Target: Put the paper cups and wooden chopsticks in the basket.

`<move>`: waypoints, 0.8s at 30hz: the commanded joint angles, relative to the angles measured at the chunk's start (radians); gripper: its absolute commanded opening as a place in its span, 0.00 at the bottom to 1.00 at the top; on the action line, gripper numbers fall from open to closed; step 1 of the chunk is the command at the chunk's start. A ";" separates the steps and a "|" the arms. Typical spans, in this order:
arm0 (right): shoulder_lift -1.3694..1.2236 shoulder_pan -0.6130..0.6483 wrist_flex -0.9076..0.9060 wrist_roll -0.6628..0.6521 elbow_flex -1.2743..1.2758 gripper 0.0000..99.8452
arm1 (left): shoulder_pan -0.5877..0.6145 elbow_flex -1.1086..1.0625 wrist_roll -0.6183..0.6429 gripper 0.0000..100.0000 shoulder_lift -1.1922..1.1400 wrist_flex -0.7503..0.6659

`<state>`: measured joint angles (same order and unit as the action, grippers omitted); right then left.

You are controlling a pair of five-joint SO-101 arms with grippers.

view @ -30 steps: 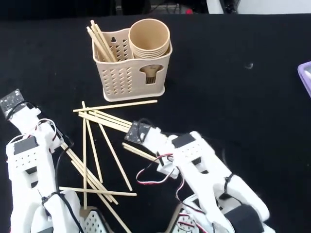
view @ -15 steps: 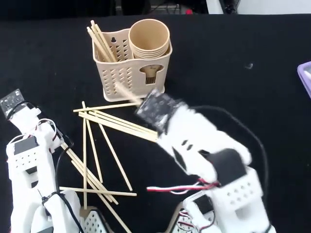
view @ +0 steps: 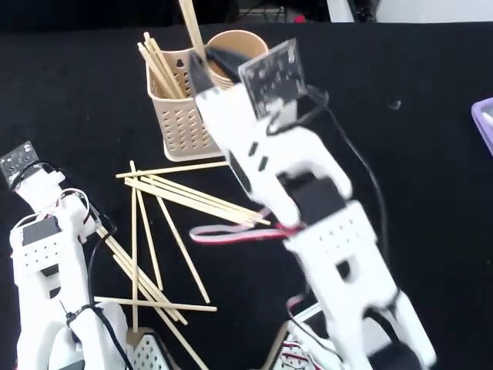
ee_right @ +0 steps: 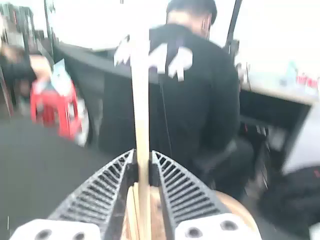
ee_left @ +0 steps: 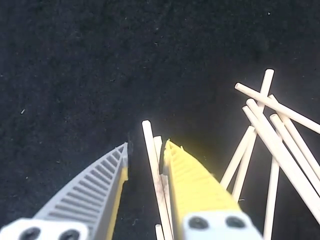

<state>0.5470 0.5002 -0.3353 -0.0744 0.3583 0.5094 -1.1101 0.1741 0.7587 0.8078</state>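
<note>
Delivery of two chopsticks to the basket [view: 181, 127]. The right gripper [ee_right: 142, 159] hangs over the basket's top, clamped tight on the held chopsticks [view: 190, 23]. These stand close to upright and project well above the basket's rim. Their lower ends are hidden behind the gripper, so whether they are inside the basket cannot be told. The cups [view: 231, 37] sit nested in one compartment of the basket, and the stored chopsticks [view: 158, 65] lean in the compartment beside them. The loose chopsticks [view: 177, 196] lie crossed on the worktop [view: 408, 200] in front of the basket, on the robot's side. The left gripper [ee_left: 146, 147] is low at that pile, well apart from the basket. It is partly open, with two stick ends lying between the jaws and a gap showing on one side, so nothing is clamped.

Step in hand, by judgement: placing the held chopsticks with the stored ones. To do it well:
- Set the lower ends over the chopstick compartment, not over the cups.
- Keep the stick near vertical so that it slips past the leaning ones.
- Descend until the tips are well below the basket's rim, and only then release.
- Open the jaws only a little, then rise straight up from the basket.

A release from high up could let the sticks bounce out or drop into the cups, and a sideways push could tip the light basket. With the pile on the worktop, the task looks far from complete
</note>
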 commanded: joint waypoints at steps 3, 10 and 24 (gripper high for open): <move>-0.252 0.029 0.106 0.028 -0.226 0.01 | 0.015 0.027 0.009 0.12 -0.002 -0.011; -0.515 0.028 0.106 0.028 -0.424 0.01 | 0.015 0.025 0.006 0.12 -0.002 -0.009; -0.641 0.017 -0.066 0.029 -0.443 0.13 | 0.015 0.019 0.006 0.12 -0.002 -0.012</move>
<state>-0.1066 0.5217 -0.3659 -0.0529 -0.0130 0.5094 -1.1101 0.1741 0.7587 0.8078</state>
